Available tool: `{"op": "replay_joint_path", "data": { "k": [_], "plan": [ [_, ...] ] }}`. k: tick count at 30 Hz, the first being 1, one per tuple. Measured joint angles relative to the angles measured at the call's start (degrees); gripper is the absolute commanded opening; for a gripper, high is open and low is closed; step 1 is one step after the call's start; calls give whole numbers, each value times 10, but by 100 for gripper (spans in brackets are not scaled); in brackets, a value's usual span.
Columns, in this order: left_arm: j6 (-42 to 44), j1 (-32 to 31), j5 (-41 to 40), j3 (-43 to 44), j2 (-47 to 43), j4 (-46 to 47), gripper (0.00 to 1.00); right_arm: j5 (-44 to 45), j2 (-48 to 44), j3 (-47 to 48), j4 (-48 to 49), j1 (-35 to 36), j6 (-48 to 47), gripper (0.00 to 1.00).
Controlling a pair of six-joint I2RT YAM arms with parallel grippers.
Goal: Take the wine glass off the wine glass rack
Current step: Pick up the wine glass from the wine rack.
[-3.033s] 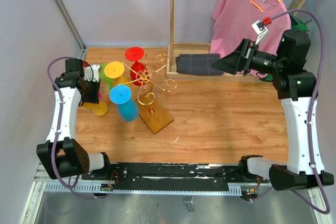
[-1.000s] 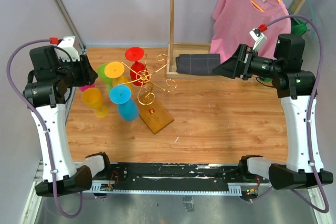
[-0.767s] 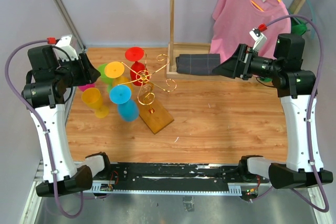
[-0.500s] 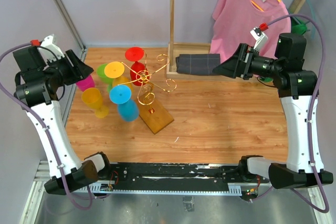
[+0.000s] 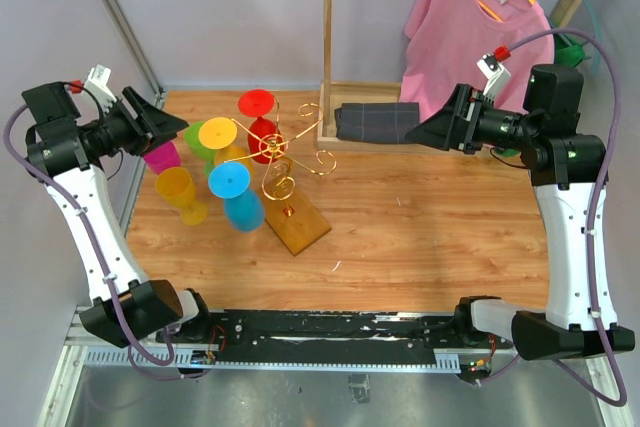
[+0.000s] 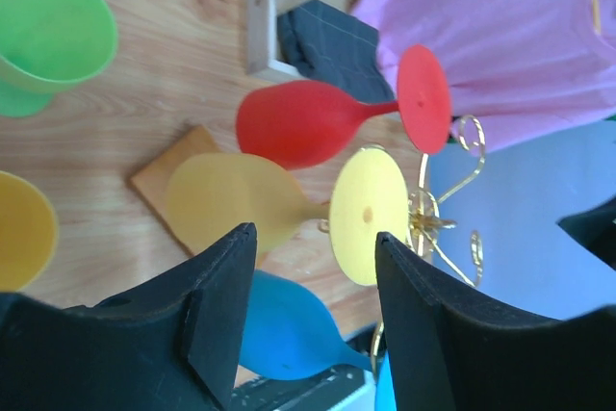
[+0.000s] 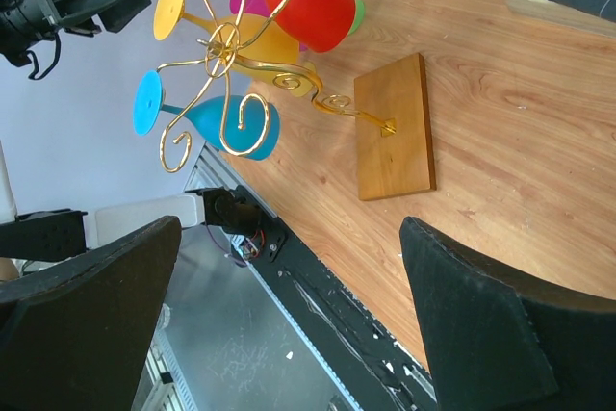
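Rack (image 5: 283, 162) stands upright near the table's left edge, glasses (image 5: 240, 199) hanging stem-up; both grippers, left (image 5: 165, 124) and right (image 5: 420, 128), spread apart, well clear.

blue wine glass (image 6: 289, 329) partly behind left gripper (image 6: 313, 310), orange cup (image 6: 21, 230) cut off

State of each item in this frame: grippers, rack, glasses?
Left gripper: open, empty, raised at the table's left side.
Right gripper: open, empty, raised over the right side.
Rack: upright on its wooden base.
Red glass: hanging on rack.
Yellow glass: hanging on rack.
Blue glass: hanging on rack.
Green glass: off the rack, standing on table.
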Motion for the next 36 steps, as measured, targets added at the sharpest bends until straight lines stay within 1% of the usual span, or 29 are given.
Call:
{"op": "replay_joint_path", "data": {
  "k": [4, 9, 18, 27, 36],
  "plan": [
    [-21, 1, 46, -33, -7, 7, 57, 0, -1, 0, 0, 0, 0, 98],
    [-37, 0, 82, -74, -8, 16, 55, 1, -7, 0, 0, 0, 0, 99],
    [-60, 0, 115, -98, -8, 51, 48, 1, -19, 0, 0, 0, 1, 99],
    [-68, 0, 137, -136, -8, 64, 48, 1, -23, -4, 0, 0, 1, 98],
    [-73, 0, 145, -138, -7, 71, 48, 1, -26, -8, 0, 0, 1, 99]
  ]
}}
